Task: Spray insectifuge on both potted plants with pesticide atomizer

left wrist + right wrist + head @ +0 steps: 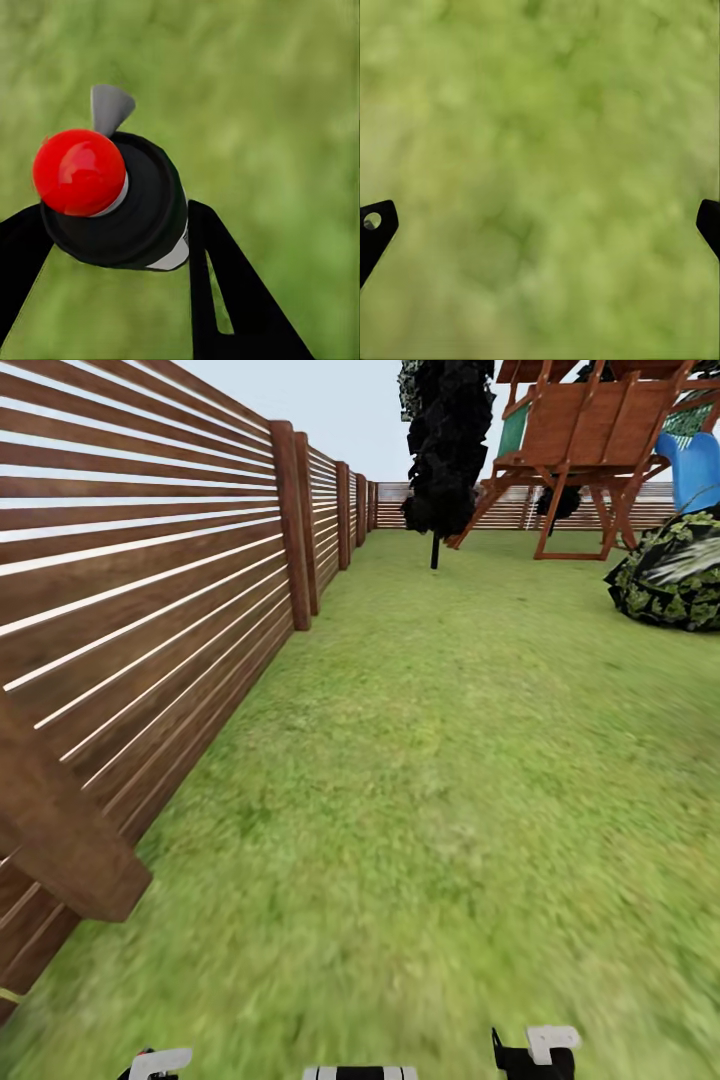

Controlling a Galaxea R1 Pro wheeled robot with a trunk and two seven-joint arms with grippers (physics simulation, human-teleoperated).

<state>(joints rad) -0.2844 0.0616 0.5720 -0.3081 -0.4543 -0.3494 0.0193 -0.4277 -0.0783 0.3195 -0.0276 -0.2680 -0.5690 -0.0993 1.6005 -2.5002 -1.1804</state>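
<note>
Along the left runs a tall slatted brown wooden fence [150, 590], its posts receding toward the far corner of the garden. Beside it the green lawn [420, 780] stretches forward, blurred close to the robot. Farther back, near the middle, stands a dark, narrow tree on a thin trunk [447, 450]. To its right is a reddish wooden play structure on angled legs [590, 440] with a blue slide [695, 465] at its edge, and in front of that a big round dark bush with pale-flecked leaves [672, 572].

In the left wrist view, the left hand [112, 225] is clamped on the pesticide atomizer [120, 202], seen end-on: a dark round body with a glossy red cap and a small grey nozzle tab, wedged between the two black fingers [232, 292] above the grass.

In the right wrist view, the right hand [540, 225] is spread wide with nothing in it, one black fingertip [375, 229] at each side, blurred grass between.
</note>
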